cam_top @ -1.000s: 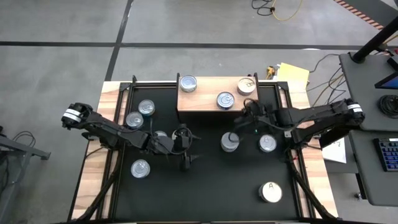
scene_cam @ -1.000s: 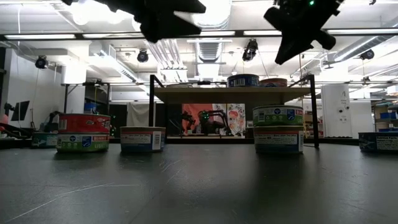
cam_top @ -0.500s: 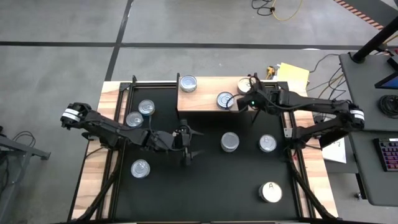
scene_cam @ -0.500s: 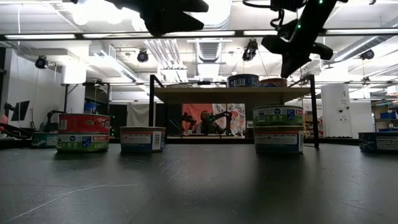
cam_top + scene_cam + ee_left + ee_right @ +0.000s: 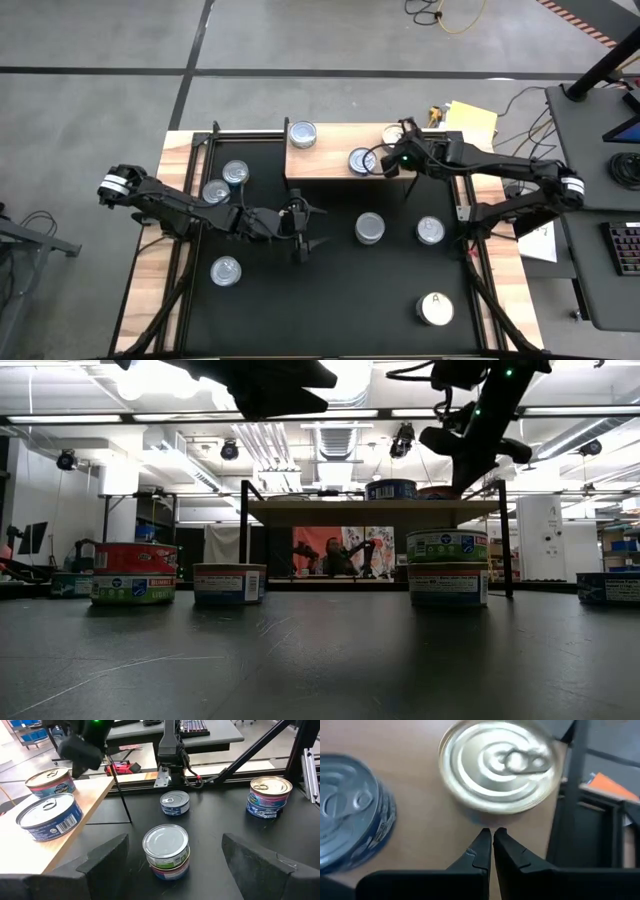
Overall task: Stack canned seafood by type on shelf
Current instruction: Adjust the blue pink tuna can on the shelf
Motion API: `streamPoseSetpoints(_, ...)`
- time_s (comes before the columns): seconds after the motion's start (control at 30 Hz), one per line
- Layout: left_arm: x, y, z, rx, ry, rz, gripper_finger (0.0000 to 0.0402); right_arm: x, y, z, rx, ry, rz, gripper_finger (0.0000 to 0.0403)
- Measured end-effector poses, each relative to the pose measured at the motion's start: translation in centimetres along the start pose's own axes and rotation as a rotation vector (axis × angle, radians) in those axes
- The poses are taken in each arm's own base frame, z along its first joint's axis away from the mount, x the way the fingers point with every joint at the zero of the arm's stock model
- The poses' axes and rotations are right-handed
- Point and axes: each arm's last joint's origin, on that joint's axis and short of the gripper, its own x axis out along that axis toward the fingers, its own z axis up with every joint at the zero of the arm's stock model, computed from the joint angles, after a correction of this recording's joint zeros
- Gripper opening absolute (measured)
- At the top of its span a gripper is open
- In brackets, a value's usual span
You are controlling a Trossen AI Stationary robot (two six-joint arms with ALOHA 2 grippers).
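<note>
From table height, the nearest things are tins on the black table (image 5: 320, 660): a red tin (image 5: 134, 572) stacked on a green-labelled one on the left, a white-and-blue one (image 5: 229, 583) beside it, and a stack of two tins (image 5: 447, 567) on the right. Behind them stands the wooden shelf (image 5: 370, 511) on dark legs, with a blue tin (image 5: 391, 489) on top.

The overhead view shows what that level view cannot: silver lids with pull rings, a white-topped tin marked "A" (image 5: 435, 308) at the near right corner of the table, a lone tin (image 5: 226, 271) at the near left, and two tins (image 5: 226, 182) close together at the far left. On the shelf sit three tins: one (image 5: 302, 133) at its left end, one (image 5: 362, 160) toward the right, and a gold-topped one (image 5: 395, 136) at the far right.

The left gripper (image 5: 305, 229) hangs over the middle of the table, fingers spread wide and empty. The right gripper (image 5: 386, 164) is over the shelf, fingers pressed together on nothing, their tips just short of the gold-topped tin; whether they touch the board is hard to tell. Its wrist camera shows that tin's ringed lid, slightly blurred.
</note>
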Motion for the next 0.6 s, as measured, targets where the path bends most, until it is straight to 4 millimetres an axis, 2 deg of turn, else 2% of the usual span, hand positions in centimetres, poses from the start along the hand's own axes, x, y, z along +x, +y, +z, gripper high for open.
streamPoseSetpoints(0.3,0.0,0.0,0.0,0.001,0.001,0.000,0.0304,1.4,0.6,0.2,-0.019,-0.019,-0.050,0.0009)
streamPoseSetpoints(0.6,0.0,0.0,0.0,-0.002,0.001,0.000,0.0304,1.7,0.3,0.6,-0.020,-0.037,-0.066,0.0009)
